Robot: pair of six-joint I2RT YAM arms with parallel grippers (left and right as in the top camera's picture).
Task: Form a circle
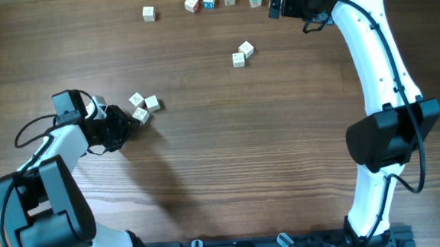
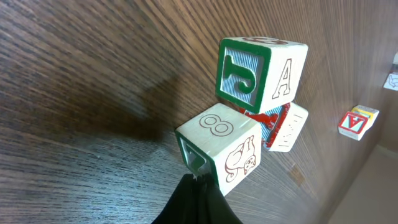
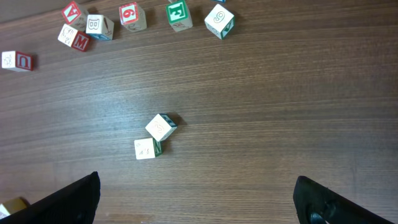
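No circle shows; three small pale wooden cubes [image 1: 144, 107] sit in a tight group at the table's left. In the left wrist view they are a cube marked 8 [image 2: 221, 146], a green J and A cube [image 2: 261, 74] and a red-printed cube [image 2: 284, 127] behind them. My left gripper [image 1: 130, 120] is shut, holding nothing, and its closed tip [image 2: 198, 182] touches the near corner of the 8 cube. My right gripper [image 1: 275, 4] hangs open at the far right, its fingers [image 3: 68, 199] spread wide over bare wood.
Two cubes [image 1: 242, 54] lie touching mid-table, the same pair of cubes [image 3: 155, 137] lying ahead of the right gripper. A row of several coloured cubes [image 1: 209, 0] runs along the far edge, with one cube [image 1: 148, 14] apart to its left.
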